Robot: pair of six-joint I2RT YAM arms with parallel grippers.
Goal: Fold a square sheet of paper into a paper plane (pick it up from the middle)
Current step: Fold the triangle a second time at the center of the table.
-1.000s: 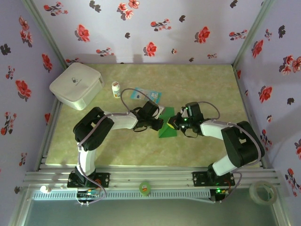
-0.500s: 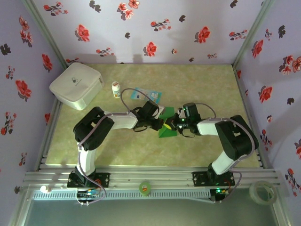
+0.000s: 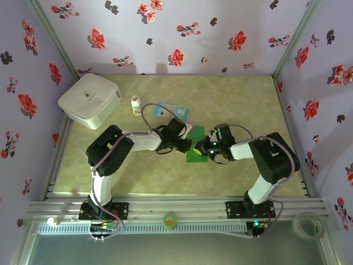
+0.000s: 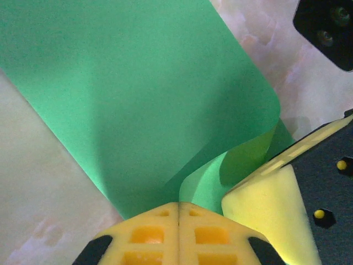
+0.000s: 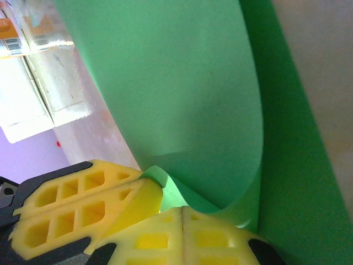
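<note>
Sheet: middle of counter, flap curling up between your grippers. Left gripper, right gripper: each pinching that flap, tips side by side; neither is nearer.

— What colour is the square sheet of paper?
— Plain bright green, with no print.
— And the left gripper and right gripper?
— Yellow fingers on black.
— The walls?
— Lilac, strewn with red and dark flowers. The table is marbled pale green-beige, the box white, the packet blue and white.
</note>
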